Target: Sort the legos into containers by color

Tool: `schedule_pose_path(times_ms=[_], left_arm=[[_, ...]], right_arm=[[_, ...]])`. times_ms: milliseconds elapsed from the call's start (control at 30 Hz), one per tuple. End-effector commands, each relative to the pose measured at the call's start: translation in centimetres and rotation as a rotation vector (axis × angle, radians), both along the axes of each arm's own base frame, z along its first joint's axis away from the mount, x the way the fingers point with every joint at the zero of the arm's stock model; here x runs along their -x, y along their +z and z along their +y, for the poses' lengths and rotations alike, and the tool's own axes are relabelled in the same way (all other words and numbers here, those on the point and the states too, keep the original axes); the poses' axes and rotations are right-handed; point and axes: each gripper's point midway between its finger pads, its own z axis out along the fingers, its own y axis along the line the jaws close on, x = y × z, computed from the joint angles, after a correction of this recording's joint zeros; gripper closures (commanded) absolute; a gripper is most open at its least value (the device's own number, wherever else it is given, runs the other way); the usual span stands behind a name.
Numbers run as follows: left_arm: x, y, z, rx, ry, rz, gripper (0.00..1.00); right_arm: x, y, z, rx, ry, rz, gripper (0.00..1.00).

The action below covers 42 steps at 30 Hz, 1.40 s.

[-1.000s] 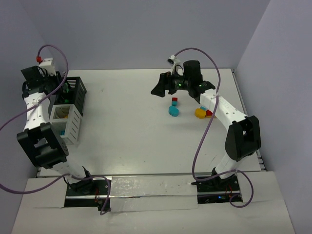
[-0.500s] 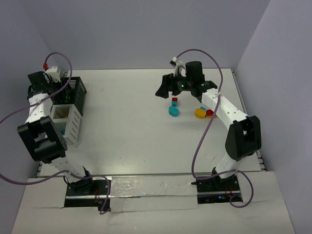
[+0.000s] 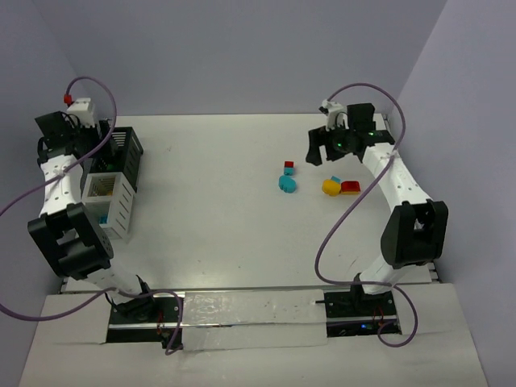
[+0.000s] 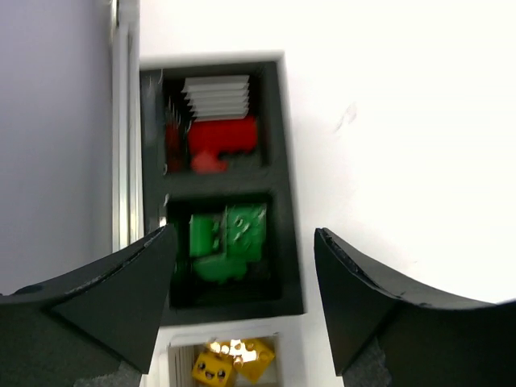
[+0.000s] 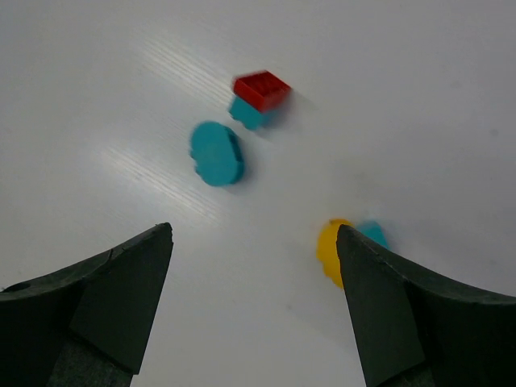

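Okay, right gripper (image 5: 254,234) wide, empty, above loose legos (image 5: 216,152) far right; left gripper (image 4: 243,242) wide, empty, over black bin (image 4: 286,161). Legos likely light, hard, slick (pinch flat sides, red brick (image 5: 262,89) easiest).

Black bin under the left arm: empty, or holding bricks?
Holding bricks. In the left wrist view the black bin has red pieces in one compartment and green pieces in the next.
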Motion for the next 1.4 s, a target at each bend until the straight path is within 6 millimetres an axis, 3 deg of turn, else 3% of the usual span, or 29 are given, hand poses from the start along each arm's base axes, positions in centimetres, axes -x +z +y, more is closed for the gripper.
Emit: schedule_pose_path(times_ms=[0,33,133,233,367,600,933,1233,1300,1367], left_arm=[[-0.2,8.6,-4.2,0.005,-0.221,-0.2,0.22],[0.3,8.5,-6.3,0.02,-0.298,-0.173,0.23],[0.9,8.7,-10.0,0.036,-0.433,-0.138,0.24],[1.4,8.4,-13.5,0.064,-0.527,-0.109,0.23],[2.3,8.4,-16.2,0.112,-0.583,-0.096,0.23],[2.8,7.8,-17.2,0.163,-0.578,-0.08,0.23],[2.6,7.2,-17.6,0.197,-0.571,-0.053,0.24],[2.4,6.6,-17.5,0.196,-0.577,-0.04,0.25],[2.4,6.5,-17.6,0.199,-0.58,-0.038,0.25],[2.3,6.5,-17.5,0.198,-0.579,-0.041,0.25]], right_arm=[[3.2,-0.5,-5.9,0.26,0.139,0.012,0.14],[3.8,-1.2,-8.1,0.343,0.221,0.025,0.16],[4.7,-2.7,-11.3,0.448,0.396,0.086,0.19],[4.9,-4.2,-12.7,0.486,0.523,0.163,0.19],[3.7,-6.6,-13.5,0.5,0.598,0.245,0.19],[2.3,-10.1,-14.0,0.544,0.663,0.284,0.18],[1.0,-13.3,-14.0,0.597,0.703,0.287,0.2],[1.3,-14.5,-14.2,0.622,0.738,0.295,0.22],[1.1,-14.7,-14.2,0.631,0.738,0.288,0.24],[1.0,-14.7,-14.1,0.632,0.739,0.282,0.38]])
